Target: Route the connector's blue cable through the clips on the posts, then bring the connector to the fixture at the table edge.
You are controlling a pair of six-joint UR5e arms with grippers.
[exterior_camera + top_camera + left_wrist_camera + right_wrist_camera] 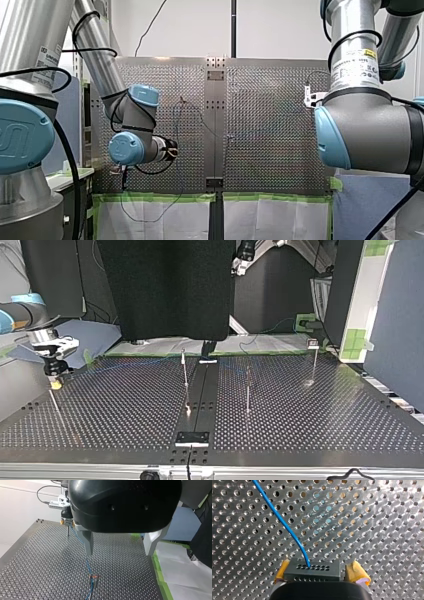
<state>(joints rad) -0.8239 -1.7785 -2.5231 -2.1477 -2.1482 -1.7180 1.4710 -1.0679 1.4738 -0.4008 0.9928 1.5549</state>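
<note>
— What is my right gripper [320, 571] doing?

— It grips the connector [312, 570]. The dark block sits between the yellow pads [358, 574]. Its long axis runs from one pad to the other, and its face with the rows of small holes is turned toward the wrist camera.

— And the blue cable [287, 527]?

— It leaves that holed face near the middle and curves off ahead of the gripper and to one side, over the table.

— Where on the table is the connector?

— At the top view's left, near the table's side edge. In the left wrist view a thin post [67, 532] stands right under the gripper that holds it.

— And my left gripper [119, 551]?

— Its fingers [87, 543] stand wide apart above the table with nothing between them. The cable comes from the connector far ahead of it, passes under the gripper close by one finger, and reaches a small reddish clip [94, 576]. I cannot tell whether it is seated in the clip. Past the clip it runs on out of sight.

— Anything else farther out?

— In the top view, other posts [185, 372] stand upright around the table's middle. The fixture plate [192, 438] lies at the near edge, well apart from the connector.
</note>
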